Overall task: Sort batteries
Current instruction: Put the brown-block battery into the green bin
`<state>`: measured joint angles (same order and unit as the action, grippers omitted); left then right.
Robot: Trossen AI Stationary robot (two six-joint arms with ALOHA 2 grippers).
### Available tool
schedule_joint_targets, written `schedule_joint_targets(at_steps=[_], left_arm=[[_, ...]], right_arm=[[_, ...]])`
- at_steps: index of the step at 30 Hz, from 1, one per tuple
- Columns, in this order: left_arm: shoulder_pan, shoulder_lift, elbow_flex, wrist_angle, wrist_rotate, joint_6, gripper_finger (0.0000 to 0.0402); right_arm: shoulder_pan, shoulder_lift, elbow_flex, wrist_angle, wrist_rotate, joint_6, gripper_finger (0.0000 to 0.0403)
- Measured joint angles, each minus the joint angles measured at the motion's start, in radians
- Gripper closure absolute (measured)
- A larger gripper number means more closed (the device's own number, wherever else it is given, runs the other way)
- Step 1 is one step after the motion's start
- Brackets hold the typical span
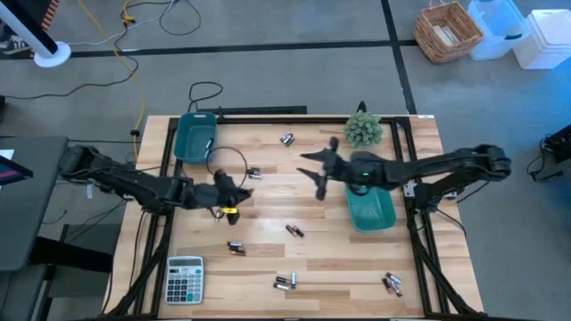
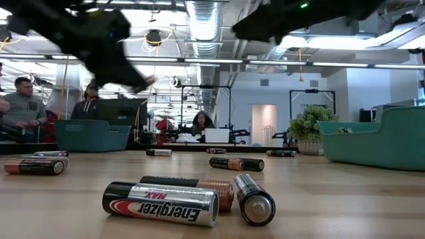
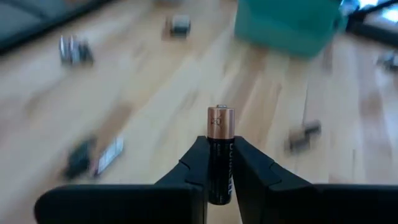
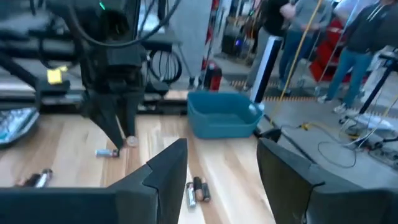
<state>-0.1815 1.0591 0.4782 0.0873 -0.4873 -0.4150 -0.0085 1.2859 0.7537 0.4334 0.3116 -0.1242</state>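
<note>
Beside the left teal bin, over the table's middle, the left gripper pinched 1 battery upright between its fingertips, copper cap poking clear above them; that thin hold looked risky, since a quick swing toward the bin could tilt or drop it; the right gripper hovered wide and empty near the right teal bin.

Right gripper open, fingers spread above the wood table. Three batteries lie side by side between them. Left gripper ahead, pinching what looks like a battery. Teal bin beyond. People stand in the background.
</note>
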Motion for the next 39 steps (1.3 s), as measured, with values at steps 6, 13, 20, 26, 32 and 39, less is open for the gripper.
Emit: schedule_joint_targets(at_steps=[6,13,20,26,32,39], left_arm=[[0.134,0.147,0.001,0.395,0.157,0.18,0.0364],[0.244,0.414,0.164,0.531,0.35,0.281,0.0364],[0.272,0.672,0.436,0.584,0.475,0.367,0.0364],[0.273,0.865,0.644,0.585,0.528,0.396,0.0364],[0.267,1.037,0.823,0.583,0.591,0.395,0.0364],[0.25,1.216,1.022,0.583,0.618,0.387,0.0364]], right_arm=[[0.037,-0.192,-0.089,0.028,0.046,-0.025,0.0196],[0.089,-0.323,-0.118,0.09,0.06,-0.112,0.0196],[0.122,-0.433,-0.119,0.062,0.07,-0.183,0.0196],[0.15,-0.535,-0.119,0.033,0.119,-0.249,0.0196],[0.159,-0.631,-0.118,-0.041,0.118,-0.26,0.0196],[0.159,-0.706,-0.118,-0.103,0.118,-0.26,0.0196]])
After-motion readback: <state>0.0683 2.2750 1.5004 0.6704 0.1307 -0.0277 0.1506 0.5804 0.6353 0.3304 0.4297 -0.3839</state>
